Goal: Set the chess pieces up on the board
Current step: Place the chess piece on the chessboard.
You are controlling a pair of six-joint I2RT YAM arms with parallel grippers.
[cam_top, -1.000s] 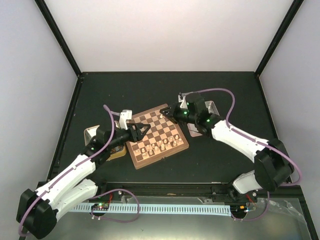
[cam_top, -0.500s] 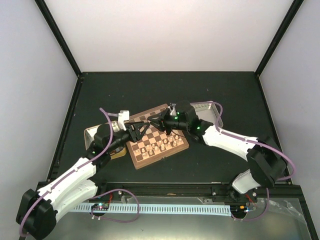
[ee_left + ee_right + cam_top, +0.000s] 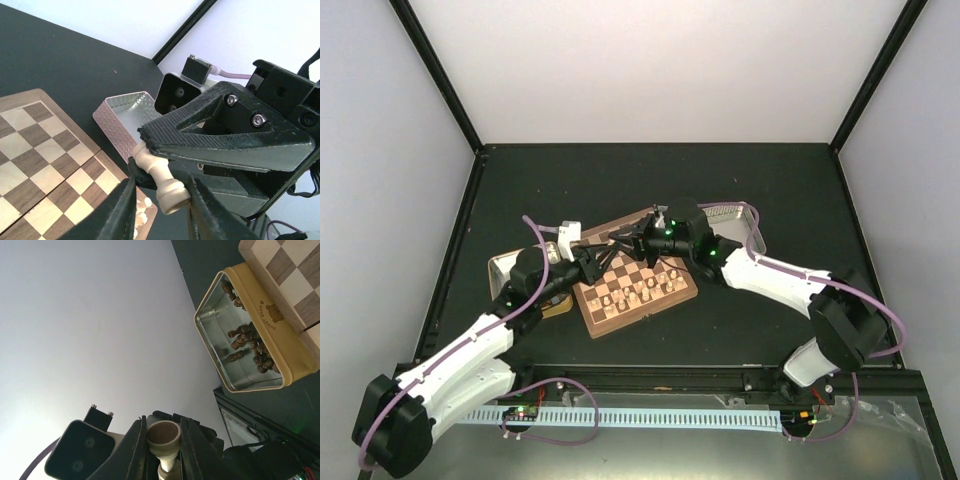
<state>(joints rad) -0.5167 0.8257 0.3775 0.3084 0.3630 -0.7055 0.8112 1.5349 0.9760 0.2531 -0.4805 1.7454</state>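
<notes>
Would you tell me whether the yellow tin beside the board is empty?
Not empty: the right wrist view shows dark chess pieces clustered along one side of the yellow tin, its remaining floor bare.

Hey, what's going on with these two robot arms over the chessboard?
They seem to be passing a pale chess piece between them above the board. The right gripper is clamped on it. The left gripper has its fingers on either side of the base but is not clearly gripping yet. Many pale pieces stand on the board's near rows.
</notes>
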